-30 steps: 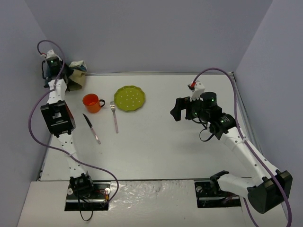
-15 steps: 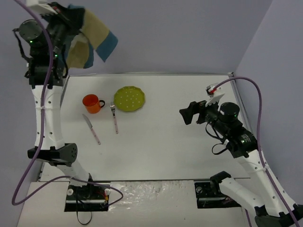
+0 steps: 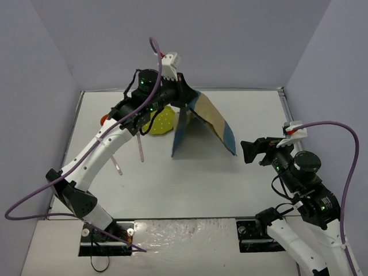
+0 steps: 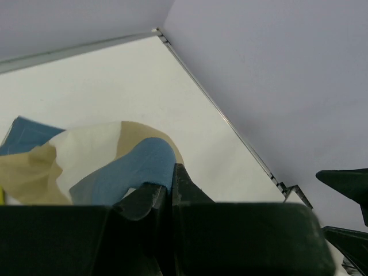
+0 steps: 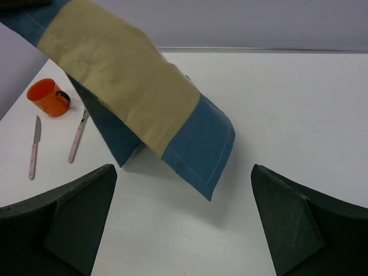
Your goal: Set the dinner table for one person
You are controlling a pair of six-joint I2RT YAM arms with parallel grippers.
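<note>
Orange mug [image 5: 48, 96] stands at the far left of the dinner table [image 3: 230, 190], with the knife [image 5: 34, 146] lying in front of it and the fork to its right and the yellow-green plate [image 3: 163, 122] partly hidden behind the left arm. Left gripper [image 3: 184, 96] is clamped on one edge of the blue-and-tan placemat [image 3: 210, 123], holding it aloft over mid-table so that it hangs in a tent-like fold; judged purpose: to lay it on the bare centre before tableware goes on it. Right gripper [image 3: 248, 152], jaws spread wide and holding nothing, hovers near the cloth's free corner, probably positioned to catch and flatten it
</note>
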